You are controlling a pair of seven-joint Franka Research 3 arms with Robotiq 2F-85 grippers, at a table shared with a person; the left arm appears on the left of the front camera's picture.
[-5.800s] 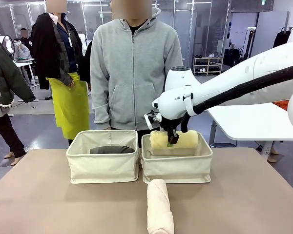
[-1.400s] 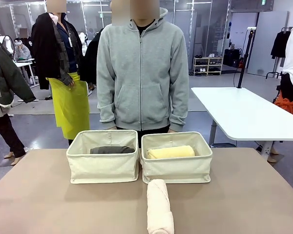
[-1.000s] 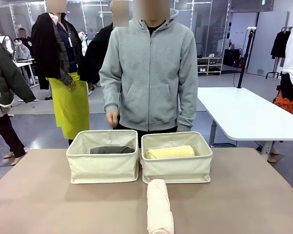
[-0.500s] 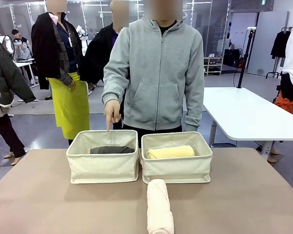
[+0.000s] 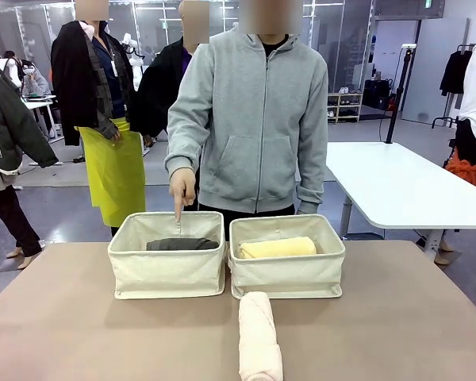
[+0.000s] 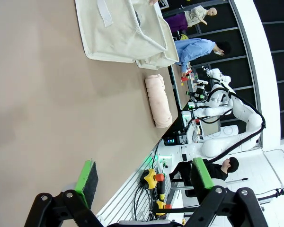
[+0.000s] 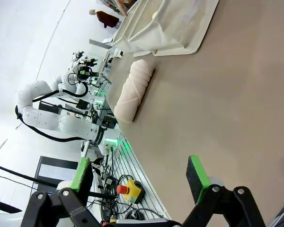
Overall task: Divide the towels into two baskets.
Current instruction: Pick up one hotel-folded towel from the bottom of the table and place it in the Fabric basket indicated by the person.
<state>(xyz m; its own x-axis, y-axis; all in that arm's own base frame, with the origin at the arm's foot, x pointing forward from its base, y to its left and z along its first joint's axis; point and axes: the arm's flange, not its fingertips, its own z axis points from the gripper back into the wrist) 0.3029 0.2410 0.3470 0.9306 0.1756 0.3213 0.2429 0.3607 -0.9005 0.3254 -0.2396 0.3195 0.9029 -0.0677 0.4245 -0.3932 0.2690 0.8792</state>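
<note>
In the front view a beige towel [image 5: 259,337] lies on the table [image 5: 79,333], pointing lengthwise toward the camera. Just beyond its far end stands the right basket [image 5: 287,270] with a yellow towel [image 5: 278,248] lying crosswise inside it. Beyond the beige towel and to its left, the left basket [image 5: 168,266] sits right beside the other one and holds a grey towel [image 5: 182,244]. Farther back still, a person in a grey hoodie stands behind the baskets, one hand [image 5: 182,185] pointing a finger down into the left basket. In the left wrist view the left gripper [image 6: 144,177] hangs over bare table well short of the beige towel [image 6: 159,100], its jaws spread wide apart; past the towel rise the cream walls of the baskets [image 6: 123,33]. In the right wrist view the right gripper [image 7: 139,177] likewise has its jaws spread wide above the table, well apart from the beige towel [image 7: 134,90], with the baskets [image 7: 170,26] just beyond the towel's far end.
</note>
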